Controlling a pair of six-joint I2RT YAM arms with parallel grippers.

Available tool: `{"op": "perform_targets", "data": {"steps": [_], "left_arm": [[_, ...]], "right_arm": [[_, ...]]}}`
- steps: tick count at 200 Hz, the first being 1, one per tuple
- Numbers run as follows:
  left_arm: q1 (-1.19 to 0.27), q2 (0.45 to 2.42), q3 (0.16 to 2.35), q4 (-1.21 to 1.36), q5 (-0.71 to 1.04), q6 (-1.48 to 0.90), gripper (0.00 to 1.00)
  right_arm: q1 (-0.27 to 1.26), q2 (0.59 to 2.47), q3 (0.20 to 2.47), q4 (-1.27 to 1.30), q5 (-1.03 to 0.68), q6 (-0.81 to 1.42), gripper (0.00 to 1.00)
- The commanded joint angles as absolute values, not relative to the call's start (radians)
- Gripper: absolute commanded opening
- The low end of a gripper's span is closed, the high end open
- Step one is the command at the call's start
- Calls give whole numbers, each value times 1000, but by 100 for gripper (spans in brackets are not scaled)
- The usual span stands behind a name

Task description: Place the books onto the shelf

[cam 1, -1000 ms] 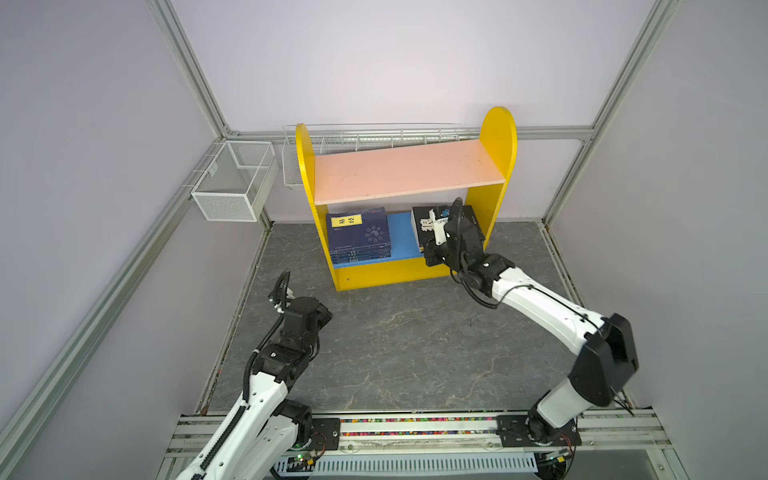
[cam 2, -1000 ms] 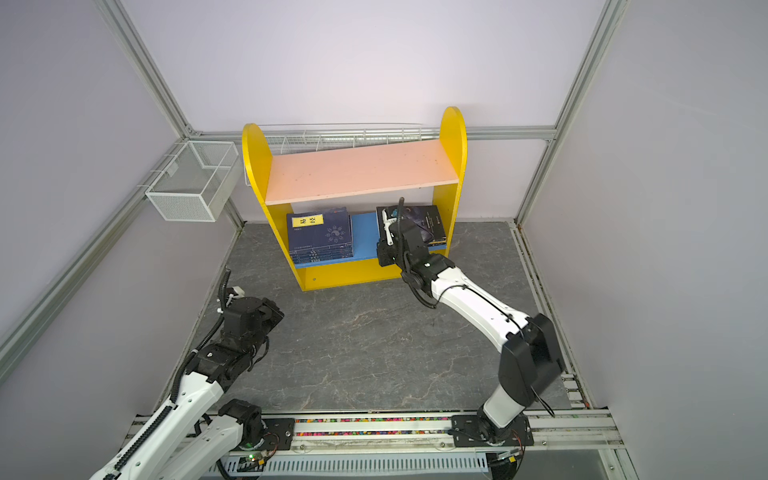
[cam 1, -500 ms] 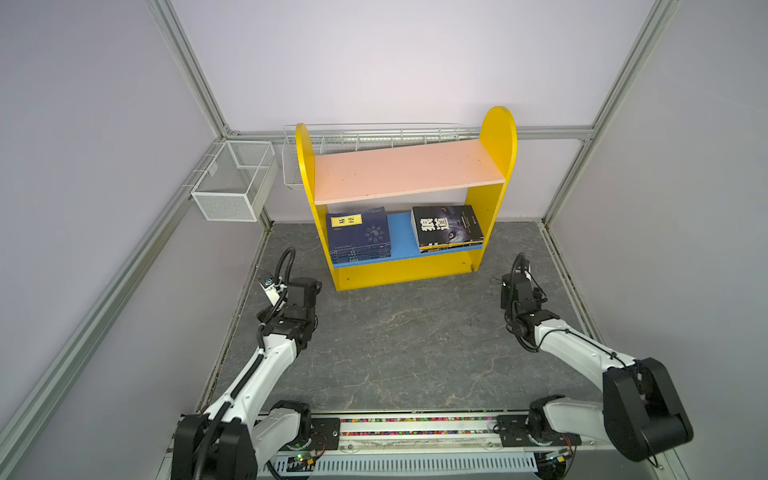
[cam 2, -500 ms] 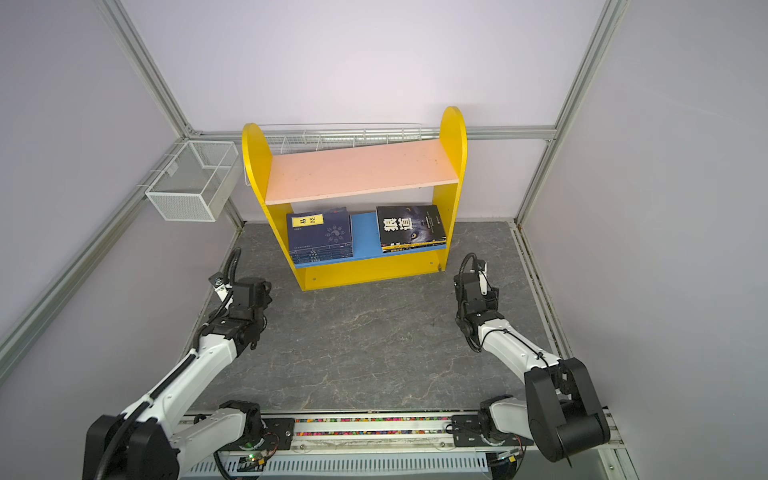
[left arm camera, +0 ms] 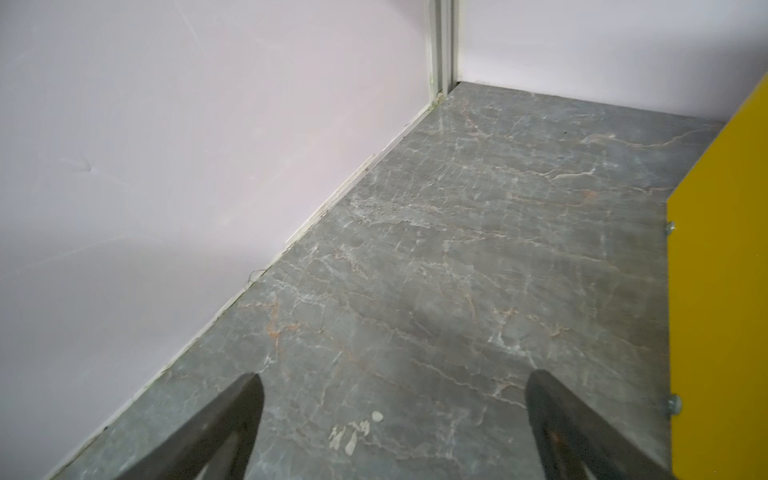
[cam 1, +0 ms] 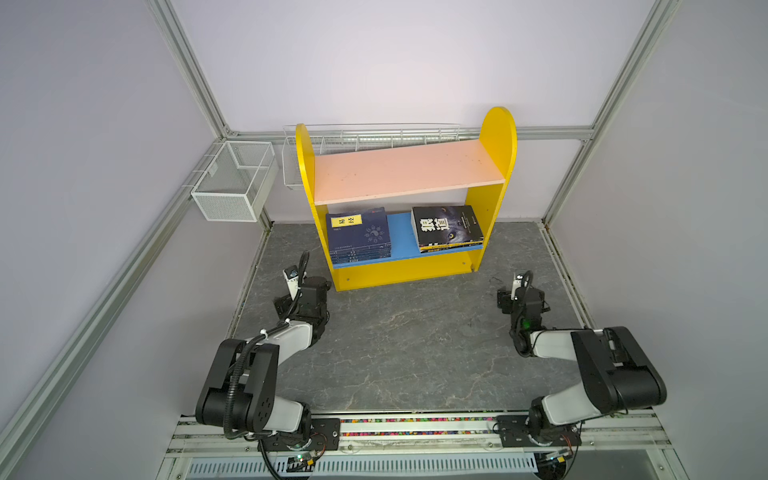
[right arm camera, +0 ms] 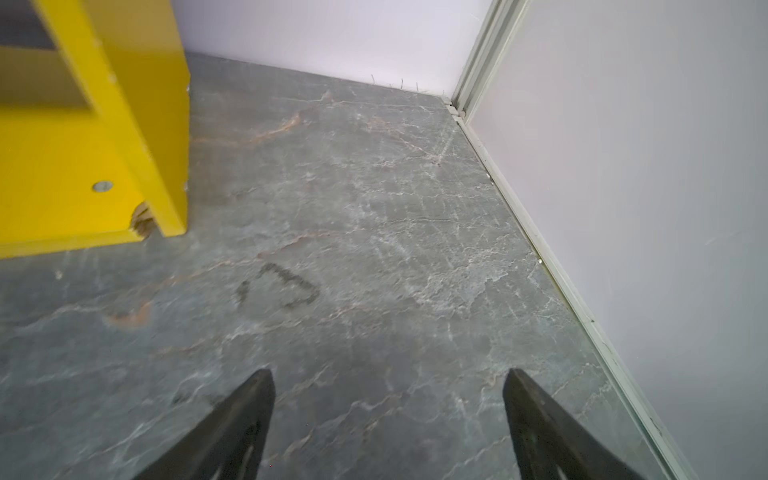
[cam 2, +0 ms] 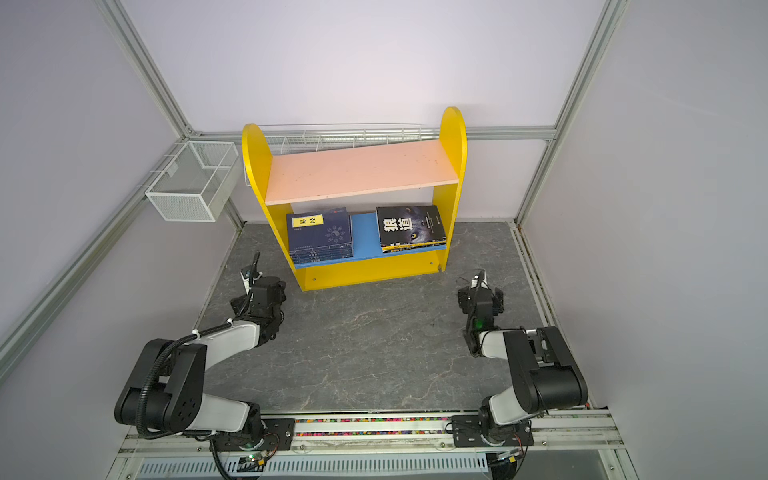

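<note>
Yellow-sided two-tier shelf [cam 1: 498,141] stands upper centre of the frame; on its blue lower board [cam 1: 401,239] lie stacked navy-blue paperbacks [cam 1: 359,237], left, and black books [cam 1: 446,226], right; left claw [left arm camera: 392,386] and right claw [right arm camera: 388,382] gape wide, empty, low over the grey marbled tabletop [cam 1: 407,332].

The grey veined stone-look tabletop [cam 1: 395,353] looks matt, the yellow painted wooden shelf [cam 1: 399,272] smooth and satin, the white wire-mesh metal basket [cam 1: 226,203] finely perforated, and the black paperback [cam 1: 446,226] has a slightly glossy paper cover.
</note>
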State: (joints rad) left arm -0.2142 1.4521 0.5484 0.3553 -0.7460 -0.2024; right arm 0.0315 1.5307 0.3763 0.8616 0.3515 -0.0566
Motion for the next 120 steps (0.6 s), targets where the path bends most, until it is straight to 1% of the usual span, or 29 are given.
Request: {"op": "perform_targets", "data": {"steps": [1,6,17,30,39,61,70,81,93,100,106,109,112,120], "left_arm": [[-214,1450,556,469,-660,-113,99],[-215,1437,539,488,-642,-105,99],[-214,1416,505,537,-583,-76,99],[-215,1398,480,568,-536,-54,99],[-213,1396,473,580,-507,-41,99],[-212,1430,489,603,-514,9,99],[-211,1461,478,653,-528,34,99],[-159,1538,437,869,-494,32,99],[-100,1476,474,644,-405,-69,99],[-84,1517,412,784,-372,-68,99],[-85,1572,360,994,-341,-19,99],[-87,1581,348,1046,-336,-5,99],[-89,1563,351,1027,-332,-4,99],[-88,1508,398,838,-334,-37,99]], "right_arm": [[-43,1531,370,904,34,0,88],[-35,1519,392,829,34,-8,88],[-12,1549,372,920,75,-27,88],[-3,1527,388,851,96,-29,88],[-3,1535,378,889,96,-30,88],[0,1529,380,872,101,-29,88],[0,1534,379,884,102,-32,88],[-1,1530,380,874,101,-29,88],[-2,1531,380,876,100,-28,88],[-1,1531,380,876,100,-28,88],[0,1530,380,876,101,-30,88],[-1,1530,380,874,101,-30,88],[-1,1529,380,874,100,-29,88],[-2,1529,380,875,100,-29,88]]}}
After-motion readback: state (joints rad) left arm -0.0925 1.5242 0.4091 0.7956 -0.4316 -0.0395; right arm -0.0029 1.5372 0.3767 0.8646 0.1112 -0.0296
